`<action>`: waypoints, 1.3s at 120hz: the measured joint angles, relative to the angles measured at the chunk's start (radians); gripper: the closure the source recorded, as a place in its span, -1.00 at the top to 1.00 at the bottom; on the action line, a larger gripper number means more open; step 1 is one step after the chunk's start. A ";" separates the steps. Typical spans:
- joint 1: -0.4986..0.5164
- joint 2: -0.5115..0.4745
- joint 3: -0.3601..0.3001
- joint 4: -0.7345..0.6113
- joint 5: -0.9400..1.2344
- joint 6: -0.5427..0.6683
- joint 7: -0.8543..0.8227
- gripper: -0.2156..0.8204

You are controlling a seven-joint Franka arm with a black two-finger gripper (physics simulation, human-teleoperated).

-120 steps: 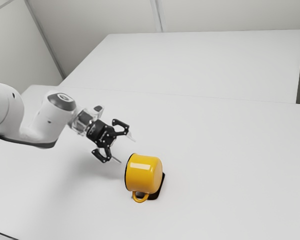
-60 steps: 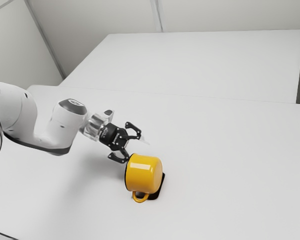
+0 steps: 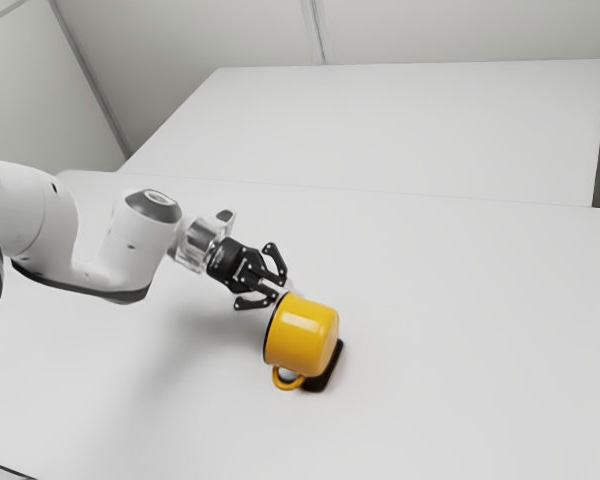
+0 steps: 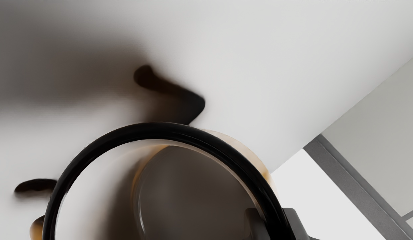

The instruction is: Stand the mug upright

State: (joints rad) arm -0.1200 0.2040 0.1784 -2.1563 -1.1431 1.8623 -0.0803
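Note:
The gripper [image 3: 286, 291] is at the upper edge of the yellow mug [image 3: 306, 335], shut on its wall at the rim. The mug is on its side, a little tilted, with its mouth toward the hand and its handle [image 3: 287, 383] pointing down in the exterior view. From the wrist view, the gripper [image 4: 272, 218] has one finger inside the mug [image 4: 159, 130] and the other outside, with the black rim between them. Part of the handle [image 4: 37, 230] peeks out beside the rim. Whether the mug touches the table cannot be told.
The white table [image 3: 460, 330] surrounds the mug, which casts a dark shadow on it. Beyond lies another white surface [image 3: 410, 120], with pale walls behind it.
My hand has advanced to the mug and its fingers have closed on the rim. The mug has shifted toward the exterior view's right and slightly up, and tilted a little.

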 joint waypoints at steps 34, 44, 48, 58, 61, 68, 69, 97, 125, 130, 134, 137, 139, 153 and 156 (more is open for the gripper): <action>-0.045 -0.091 -0.010 0.093 0.493 0.089 -0.021 -0.93; -0.060 -0.109 -0.043 0.132 0.706 0.105 -0.039 -0.93; -0.067 -0.112 -0.056 0.142 0.785 0.110 -0.047 -0.93; -0.077 -0.115 -0.082 0.156 0.951 0.122 -0.065 -0.93; -0.078 -0.114 -0.088 0.158 0.993 0.127 -0.070 -0.93; -0.080 -0.112 -0.097 0.159 1.079 0.140 -0.082 -0.93; -0.080 -0.111 -0.098 0.160 1.090 0.142 -0.084 -0.93; -0.082 -0.065 -0.135 0.158 1.331 0.198 -0.121 -0.93; -0.086 -0.005 -0.146 0.156 1.433 0.247 -0.152 -0.93; -0.086 0.008 -0.146 0.156 1.438 0.259 -0.157 -0.93; -0.086 0.016 -0.146 0.155 1.440 0.267 -0.161 -0.93; -0.086 0.021 -0.146 0.154 1.442 0.273 -0.164 -0.93; -0.086 0.023 -0.146 0.154 1.443 0.276 -0.166 -0.93; -0.090 0.028 -0.153 0.155 1.433 0.289 -0.172 -0.58; -0.092 0.026 -0.154 0.156 1.430 0.290 -0.172 -0.47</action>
State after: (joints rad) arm -0.2118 0.2304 0.0244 -2.0007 0.2867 2.1526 -0.2523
